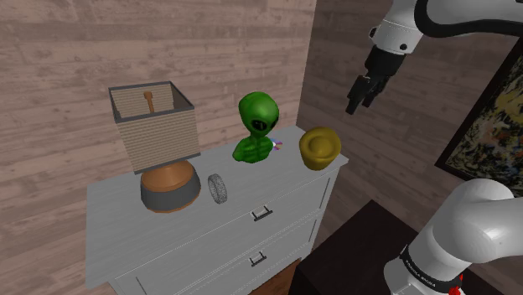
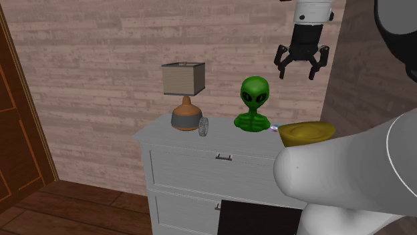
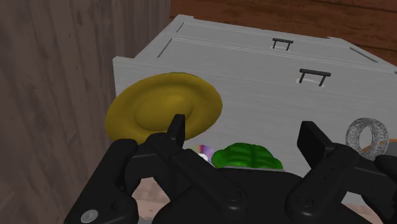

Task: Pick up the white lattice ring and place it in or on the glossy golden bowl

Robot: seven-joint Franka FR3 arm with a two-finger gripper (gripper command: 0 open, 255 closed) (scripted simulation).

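End effector [image 2: 297, 72]: released, fingers apart, grasping nothing, suspended high above the bowl [image 1: 320, 147] end of the dresser [image 1: 151, 251]. Ring [image 1: 218, 188]: upright on edge on the dresser top, just beside the lamp [image 1: 168, 180], between lamp and alien [image 1: 257, 130], well apart from the bowl.

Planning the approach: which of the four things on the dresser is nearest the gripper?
The golden bowl, almost under the open gripper; the green alien, the ring and the lamp stand farther along.

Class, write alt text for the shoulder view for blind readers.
A black gripper hangs open and empty at upper right, above a white dresser. On the dresser stand a lamp, a small ring, a green alien and a golden bowl.
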